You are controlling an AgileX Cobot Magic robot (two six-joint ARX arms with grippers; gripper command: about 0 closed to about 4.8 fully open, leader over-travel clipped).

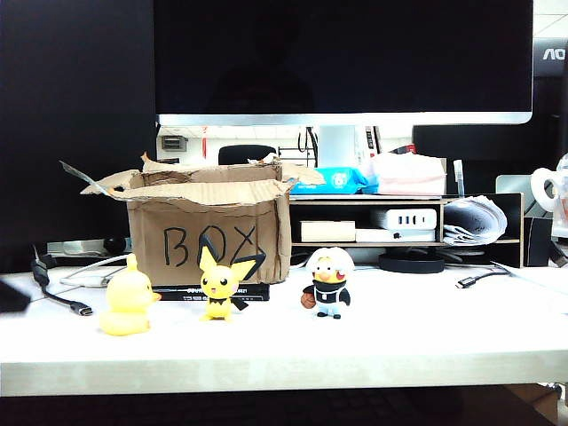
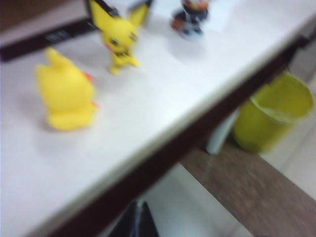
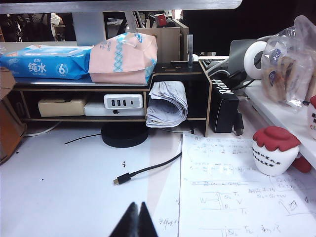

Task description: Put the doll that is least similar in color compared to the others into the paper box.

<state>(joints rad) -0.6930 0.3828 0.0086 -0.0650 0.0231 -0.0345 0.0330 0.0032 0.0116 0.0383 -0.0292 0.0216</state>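
Observation:
The doll (image 1: 329, 282), with a white cap, black top and a brown ball, stands on the white table right of the paper box (image 1: 209, 226), a torn cardboard box marked "BOX". In the blurred left wrist view the doll (image 2: 190, 17) is cut off at the frame's edge, beyond two yellow figures. My left gripper (image 2: 139, 210) is shut and empty, out past the table's front edge over the floor. My right gripper (image 3: 136, 207) is shut and empty above the table beside a written sheet (image 3: 237, 187). Only the blurred tip of my left gripper shows in the exterior view, at its left edge.
A plain yellow duck-like figure (image 1: 127, 297) and a yellow figure with pointed ears (image 1: 222, 284) stand in front of the box. A shelf (image 1: 404, 232) with a charger, a monitor foot and loose cables sit behind. A yellow bin (image 2: 274, 116) stands on the floor below the table edge.

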